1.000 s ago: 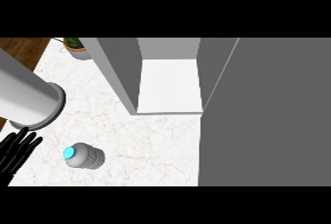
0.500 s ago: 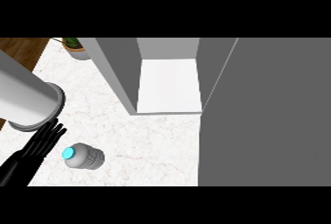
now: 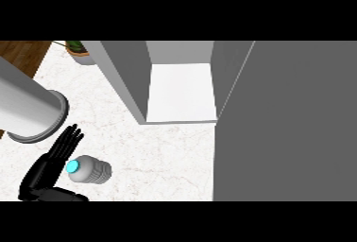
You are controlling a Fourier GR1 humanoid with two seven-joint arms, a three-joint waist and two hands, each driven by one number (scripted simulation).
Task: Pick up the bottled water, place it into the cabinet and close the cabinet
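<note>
While the left hand sits at the view's lower left, its fingers are straight and held close together, wrapped round nothing. They run along the left side of the bottled water, right beside its cyan cap; whether they touch it cannot be told. The bottle rests on the white marbled desk, near the front edge and well short of the cabinet, so the pick-up looks barely begun. To do it well, I judge the hand should settle lower round the pale body, not the cap, with the thumb brought across to the far side before the fingers curl. The lift should then go straight up so the bottle does not skid. The right hand is not in view. A large pale cylinder lies just beyond the hand, and I cannot tell what it is. Farther back the cabinet stands open, showing its white floor, with a broad grey panel, likely its door, at the right. A potted plant sits farthest back. No brand, label or writing can be read anywhere.
</note>
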